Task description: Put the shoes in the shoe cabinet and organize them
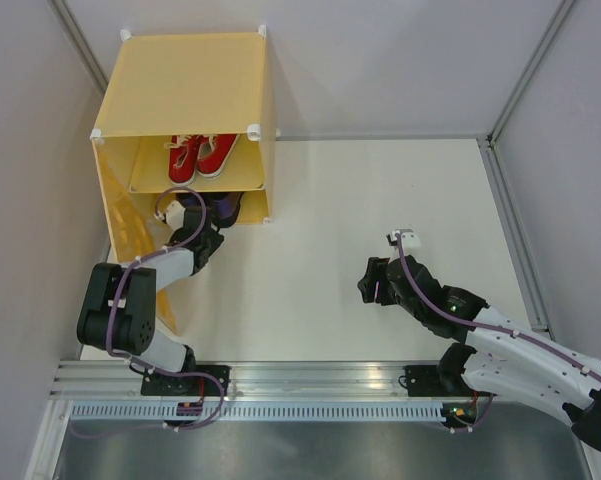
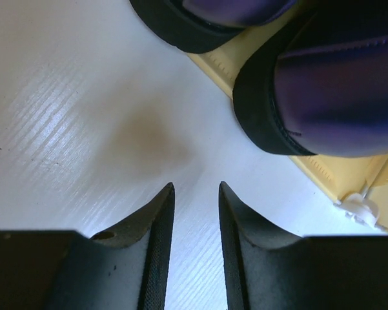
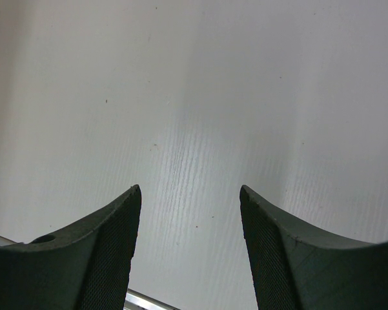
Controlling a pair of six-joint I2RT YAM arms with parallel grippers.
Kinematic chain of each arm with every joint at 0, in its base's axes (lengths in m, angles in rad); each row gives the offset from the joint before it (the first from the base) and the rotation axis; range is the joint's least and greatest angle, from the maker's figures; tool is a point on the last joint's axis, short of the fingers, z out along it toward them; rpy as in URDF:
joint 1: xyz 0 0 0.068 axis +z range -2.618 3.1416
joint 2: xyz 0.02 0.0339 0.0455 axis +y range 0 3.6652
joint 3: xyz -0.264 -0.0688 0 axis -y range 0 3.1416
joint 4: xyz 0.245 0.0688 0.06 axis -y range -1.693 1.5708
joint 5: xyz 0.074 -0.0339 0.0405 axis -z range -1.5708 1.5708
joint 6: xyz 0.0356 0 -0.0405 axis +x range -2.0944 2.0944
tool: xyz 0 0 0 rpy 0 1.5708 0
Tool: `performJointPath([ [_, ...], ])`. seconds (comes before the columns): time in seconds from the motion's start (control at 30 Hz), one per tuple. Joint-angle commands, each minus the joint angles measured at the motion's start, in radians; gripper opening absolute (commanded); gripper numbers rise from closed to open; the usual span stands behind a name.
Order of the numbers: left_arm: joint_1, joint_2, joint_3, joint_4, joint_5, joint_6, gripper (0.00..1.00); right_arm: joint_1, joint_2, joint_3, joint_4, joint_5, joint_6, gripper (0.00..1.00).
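Note:
The yellow-orange shoe cabinet (image 1: 185,85) stands at the back left with its door (image 1: 128,225) swung open to the left. Two red sneakers (image 1: 200,155) lie side by side on the inner shelf. Dark purple slip-on shoes (image 1: 226,207) sit at the mouth of the lower compartment. In the left wrist view one purple shoe (image 2: 329,84) rests on the yellow cabinet floor (image 2: 323,171) and another (image 2: 206,19) lies beyond it. My left gripper (image 1: 208,222) (image 2: 196,187) hovers over the table just before them, jaws narrowly apart and empty. My right gripper (image 1: 375,280) (image 3: 190,189) is open over bare table.
A white corner connector (image 2: 361,206) marks the cabinet's front corner close to my left fingers. Grey walls enclose the white table (image 1: 380,220) on three sides. An aluminium rail (image 1: 310,380) runs along the near edge under both arm bases.

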Motion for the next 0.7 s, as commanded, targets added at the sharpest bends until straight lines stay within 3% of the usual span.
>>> performJointPath([
  [0.0,0.016,0.031,0.052,0.045,0.007,-0.074,0.38,-0.002,-0.014,-0.005,0.021,0.009,0.005,0.67],
  [0.33,0.019,0.14,0.135,0.068,-0.009,-0.209,0.37,-0.003,-0.014,-0.012,0.013,0.026,0.002,0.67],
  [0.67,0.019,0.183,0.195,0.067,-0.03,-0.207,0.37,-0.005,-0.003,-0.011,0.012,0.038,-0.007,0.67],
])
